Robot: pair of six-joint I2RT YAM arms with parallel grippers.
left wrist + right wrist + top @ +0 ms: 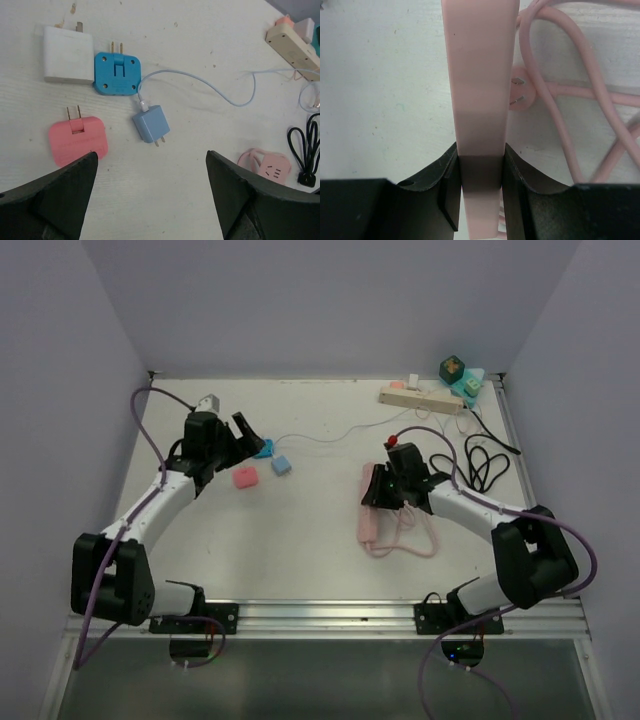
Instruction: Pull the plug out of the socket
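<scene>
My right gripper (378, 486) is shut on the side of a pink power strip (367, 508) that is tilted up off the table; in the right wrist view the strip (479, 75) runs up between the fingers of this gripper (480, 172). I see no plug in it. Its own pink plug (522, 93) lies loose beside it among the pink cord (555, 90). A beige power strip (420, 398) at the back right carries a white plug (412, 381). My left gripper (250, 436) is open and empty above loose adapters, seen wide apart in the left wrist view (150, 200).
Under the left gripper lie a white adapter (67, 54), a blue square plug (116, 73), a light blue charger (150, 122) with its thin cable, and a pink square plug (77, 140). A black cable (485, 465) and teal and green blocks (462, 375) are at the back right.
</scene>
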